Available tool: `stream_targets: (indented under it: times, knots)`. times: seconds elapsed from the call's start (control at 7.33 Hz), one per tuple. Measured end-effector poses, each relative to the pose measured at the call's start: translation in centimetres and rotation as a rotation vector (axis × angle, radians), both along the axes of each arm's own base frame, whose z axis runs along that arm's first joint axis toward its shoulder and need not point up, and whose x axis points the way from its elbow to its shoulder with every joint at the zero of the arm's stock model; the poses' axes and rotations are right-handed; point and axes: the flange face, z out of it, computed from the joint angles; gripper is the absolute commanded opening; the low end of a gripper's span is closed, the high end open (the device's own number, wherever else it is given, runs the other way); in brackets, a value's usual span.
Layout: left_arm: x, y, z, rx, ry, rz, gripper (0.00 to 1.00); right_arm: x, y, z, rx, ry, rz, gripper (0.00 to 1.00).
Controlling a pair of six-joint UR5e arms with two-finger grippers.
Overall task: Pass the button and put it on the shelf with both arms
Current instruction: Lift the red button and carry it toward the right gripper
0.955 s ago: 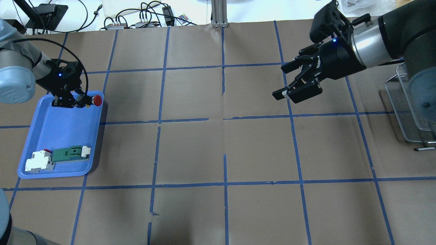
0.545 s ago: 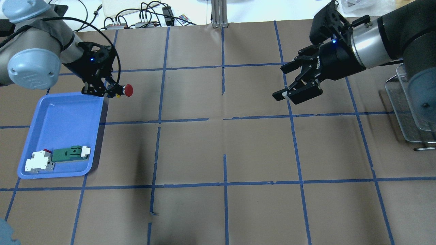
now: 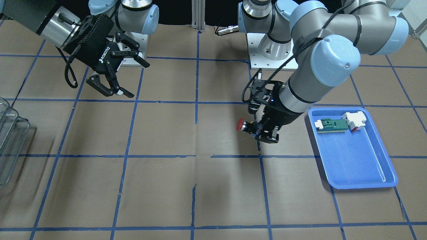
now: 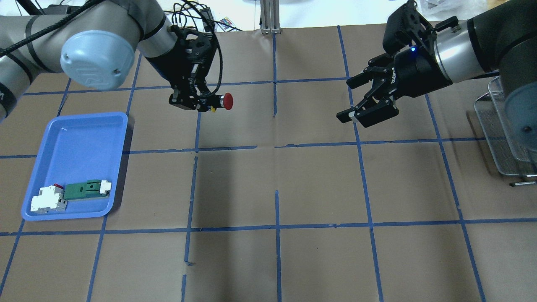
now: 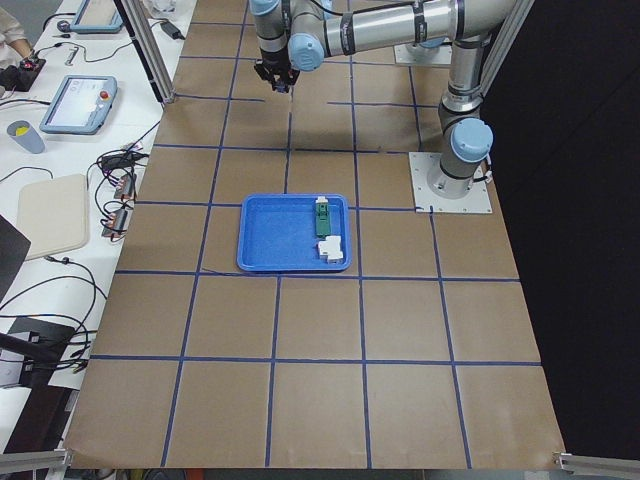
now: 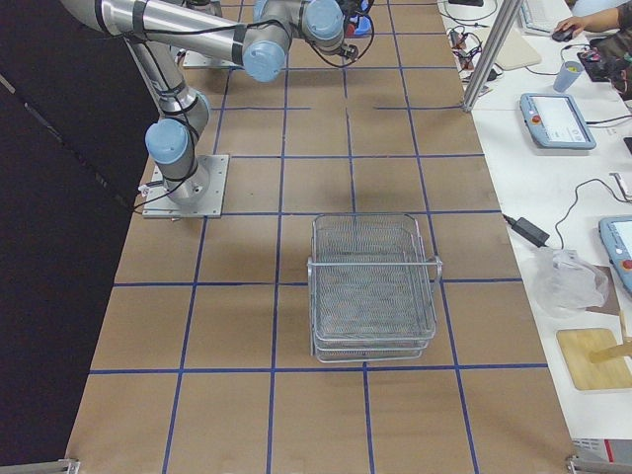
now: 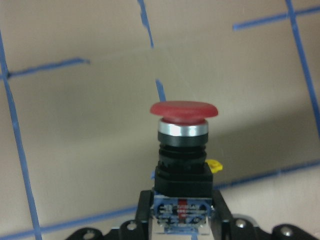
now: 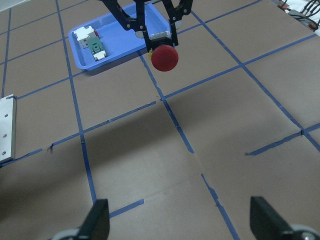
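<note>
The fingers (image 7: 144, 212) of my left gripper (image 4: 200, 104) are clamped on the pale rear block of the button (image 4: 220, 101), one on each flat side. That leaves the black body, the silver collar and the red cap sticking out free in front of them. The button hangs in the air above the table (image 4: 277, 180), well clear of the blue tray (image 4: 75, 142), out past the tray's far corner on the side toward the middle of the table. Only the green-and-white block (image 4: 86, 188) and the white module (image 4: 46, 201) lie in the tray, side by side at its near end. I judge the button to be light and rigid, all hard plastic and metal, so it should not sag or deform in a grip. The domed cap looks smooth and likely slippery, though, and the terminal end is probably the delicate part. For the hand-over I would take it across the black cylindrical body just behind the collar, where there is bare length and a shoulder to stop it sliding. My left arm (image 4: 96, 54) reaches out over the table from the tray side, wrist bent so the button lies roughly level. Its cap points away from the tray, toward my right gripper (image 4: 346, 100). That gripper has its fingers spread wide and holds nothing; it is aimed back at the cap and well apart from it. The wire shelf (image 6: 375, 216) sits farther from the tray again, beyond the right gripper.
</note>
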Motion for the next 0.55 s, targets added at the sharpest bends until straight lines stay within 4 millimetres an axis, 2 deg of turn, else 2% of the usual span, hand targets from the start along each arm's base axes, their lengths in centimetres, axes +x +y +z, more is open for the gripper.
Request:
stream_targets:
  times: [0.27,0.55]
  knots:
    - [-6.4,2.9,2.9,0.013,0.061,0.065,0.00,-0.1,-0.3,0.4,-0.068,0.013,0.057,1.00]
    - [-11.0,6.1,4.8,0.034,0.085,0.137,0.00,-0.3,-1.1,2.7,-0.117,0.012,0.060,1.00]
